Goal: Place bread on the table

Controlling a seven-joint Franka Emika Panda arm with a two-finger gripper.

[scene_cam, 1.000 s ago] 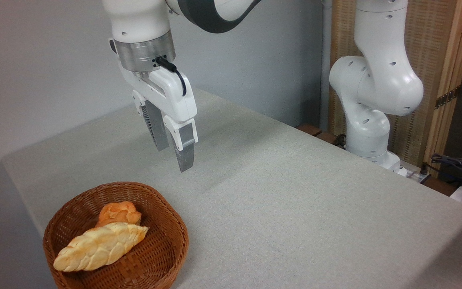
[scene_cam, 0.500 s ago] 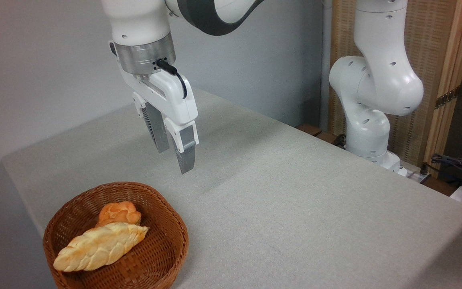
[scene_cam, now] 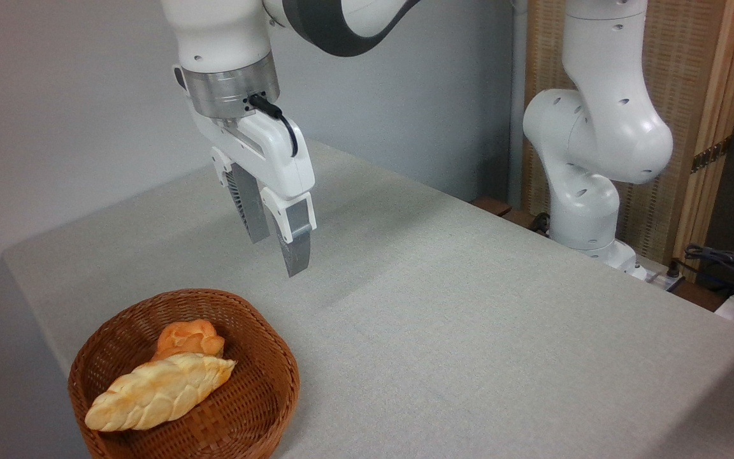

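Bread: lying in basket beside orange bun, on surface. Hand: raised above the surface behind the basket, fingers apart, empty

We saw the white two-finger gripper hanging w/ tips down above the table covered in light grey-beige woven cloth, its grey fingers a bit apart, nothing btwn them. Below-left sat the round brown wicker basket, holding the pale golden braided bread loaf & a small round orange bun touching behind it. Arm's white base stood at the far right edge.
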